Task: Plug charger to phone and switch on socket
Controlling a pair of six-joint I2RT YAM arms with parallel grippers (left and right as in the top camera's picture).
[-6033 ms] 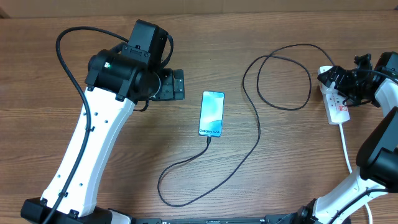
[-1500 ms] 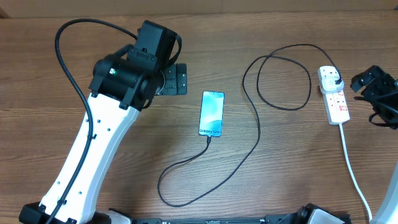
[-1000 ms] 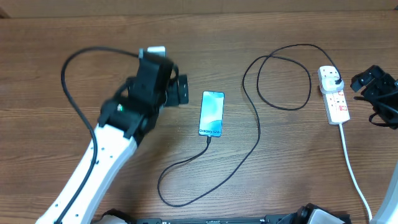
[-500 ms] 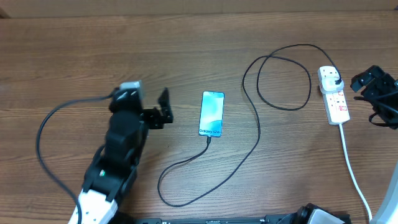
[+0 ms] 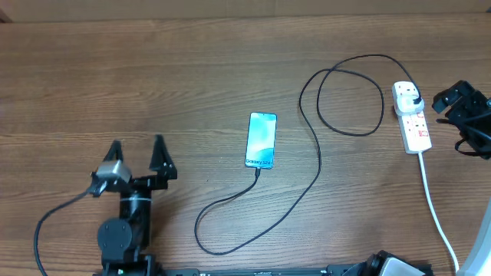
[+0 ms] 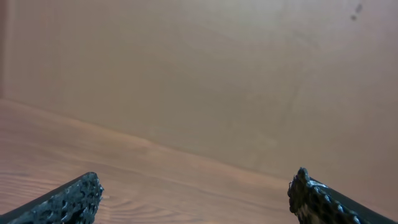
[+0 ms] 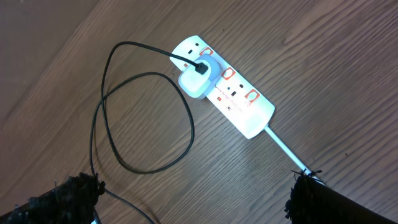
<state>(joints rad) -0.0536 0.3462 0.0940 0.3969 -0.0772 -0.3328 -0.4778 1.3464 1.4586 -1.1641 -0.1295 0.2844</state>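
**Right gripper** (image 7: pixel 193 186): fingers spread wide, holding nothing. It hovers at the right edge of the desk, just beside the socket (image 5: pixel 413 116), which lies toward the desk centre from it. The socket's long axis runs from far edge to near edge, parallel to the right edge. Its white cord (image 5: pixel 434 207) leaves the near end.

The charger (image 7: pixel 198 79) is plugged into the middle outlet. Its cable loops across the desk to the near end of the phone (image 5: pixel 261 140) at desk centre, where the tip appears seated (full insertion cannot be confirmed).

**Left gripper** (image 5: pixel 136 147): fingers apart, empty, toward the near-left corner and well apart from the socket. The right arm is therefore judged the one to press the switch.

**View differences:** the right wrist view resolves three red-marked switches (image 7: pixel 227 73) along the strip, which the overhead view does not separate. Neither view shows whether a switch is on or off. The left wrist view shows only bare desk and wall.
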